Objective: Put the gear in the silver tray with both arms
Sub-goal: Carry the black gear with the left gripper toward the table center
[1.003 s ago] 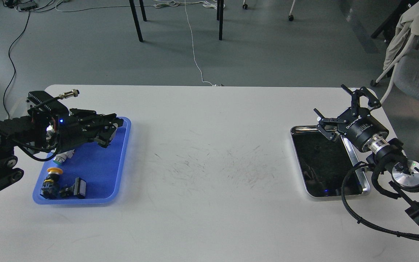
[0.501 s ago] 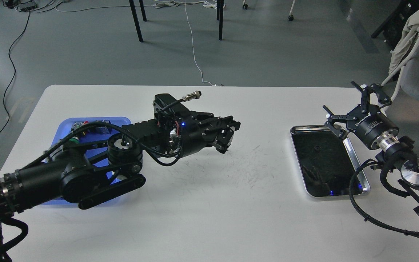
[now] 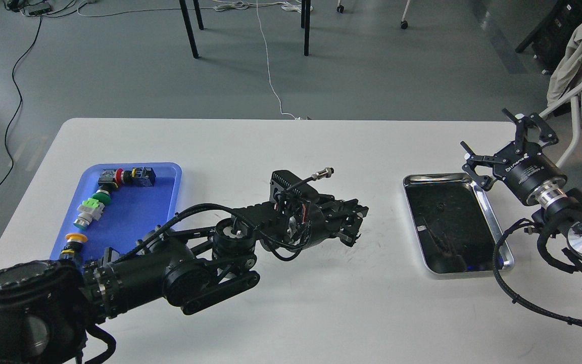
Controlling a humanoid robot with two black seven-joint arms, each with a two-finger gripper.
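Observation:
The silver tray lies at the right of the white table, and its dark floor holds nothing. My left gripper hovers over the table's middle, a hand's width left of the tray and pointing at it. Its dark fingers lie close together, and I cannot tell whether they hold anything. No gear shows anywhere. My right gripper is open and empty, just beyond the tray's far right corner, with its claws spread wide.
A blue plastic tray at the left holds several coloured push-button switches. My left arm stretches across the table's front left. A chair with a cloth stands beside the table's right edge.
My left arm has swung right, out of the blue tray and across the table's middle towards the silver tray. My right gripper has drifted right and back, off the tray's corner.

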